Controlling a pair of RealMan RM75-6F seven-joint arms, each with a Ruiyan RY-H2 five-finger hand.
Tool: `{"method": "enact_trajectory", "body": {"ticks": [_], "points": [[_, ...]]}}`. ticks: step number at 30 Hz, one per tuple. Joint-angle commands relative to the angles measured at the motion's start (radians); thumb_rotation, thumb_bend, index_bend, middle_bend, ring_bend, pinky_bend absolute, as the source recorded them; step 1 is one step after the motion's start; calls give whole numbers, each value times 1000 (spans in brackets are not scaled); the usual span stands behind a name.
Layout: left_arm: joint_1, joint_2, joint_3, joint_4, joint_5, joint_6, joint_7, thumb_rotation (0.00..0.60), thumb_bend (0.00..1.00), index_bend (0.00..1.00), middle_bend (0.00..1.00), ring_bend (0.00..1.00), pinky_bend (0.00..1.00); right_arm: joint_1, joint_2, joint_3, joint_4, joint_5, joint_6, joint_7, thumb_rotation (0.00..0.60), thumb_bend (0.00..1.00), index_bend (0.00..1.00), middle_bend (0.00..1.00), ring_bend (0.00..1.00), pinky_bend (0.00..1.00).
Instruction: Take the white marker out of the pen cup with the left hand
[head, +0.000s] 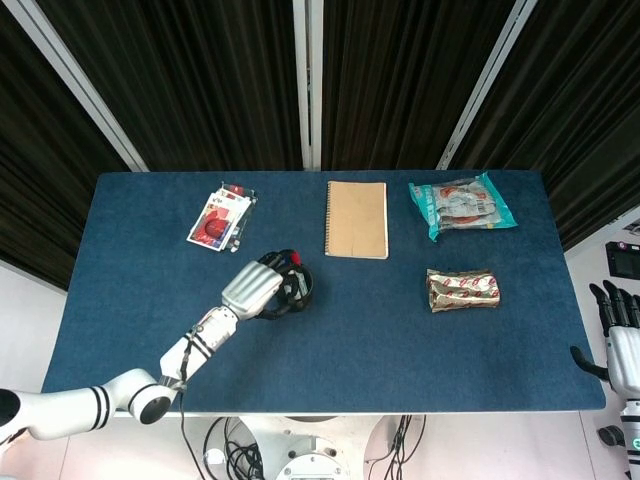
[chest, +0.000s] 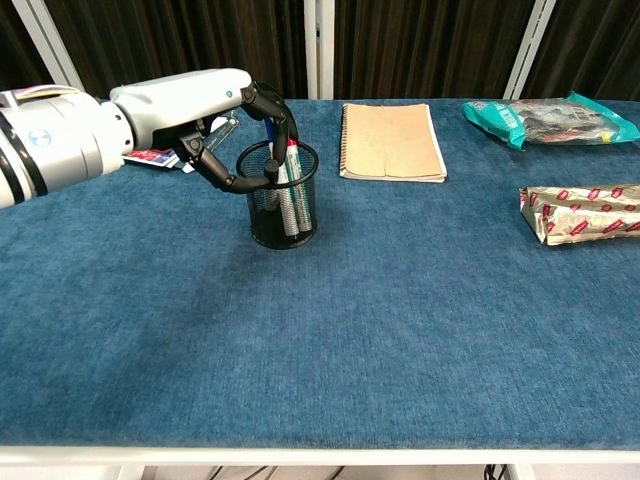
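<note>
Dark vertical curtains with pale metal struts back a table (head: 120, 330) covered in deep blue felt. Near its centre-left stands a black mesh pen cup (chest: 283, 198), upright, with several markers in it, among them the white marker (chest: 283, 196), a blue-capped one and a red-capped one. The white marker sits inside the cup, its barrel visible through the mesh in the chest view.

The robot's left hand (chest: 205, 110) reaches in from the left edge and hovers over the cup's rim. Its dark fingers (chest: 276, 112) curl down into the mouth of the cup among the marker tops, while the thumb arcs around the near outside of the rim. The fingers appear to close on the markers, yet whether they actually hold the white one cannot be told from either view.

The right hand (head: 619, 335) hangs off the table's right edge, fingers upright and apart, holding nothing.

Behind the cup, toward the far left, lies a red-and-white card packet (head: 221, 218). A tan spiral notebook (head: 357, 218) rests flat at the far centre. At the far right lies a teal snack bag (head: 461, 205), and nearer the front a shiny foil packet (head: 463, 289), well apart from the cup.
</note>
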Motion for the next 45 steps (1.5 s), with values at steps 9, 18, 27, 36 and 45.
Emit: {"method": "enact_trajectory", "body": {"ticks": [9,18,27,36,45], "points": [[0,1,3,-3,6,18,-10,600,353,542,260,83,172,1,3,-1,-6,3,-3,-8,600,163,0,0,0,0],[6,25,3,-43,34,54,-14,600,359,565,274,83,184,-1,8,-1,-16,-1,4,-11,600,163,0,0,0,0],[47,151,-23,-214,72,160,34,600,360,578,289,83,186,-2,12,-3,-38,-14,17,-33,600,164,0,0,0,0],[129,281,-27,-283,64,264,75,600,361,593,301,83,191,1,6,-5,-45,-12,14,-55,600,164,0,0,0,0],[167,233,31,-98,-20,185,-45,600,361,594,301,82,192,10,-5,-5,-47,-1,-1,-77,600,164,0,0,0,0]]}}
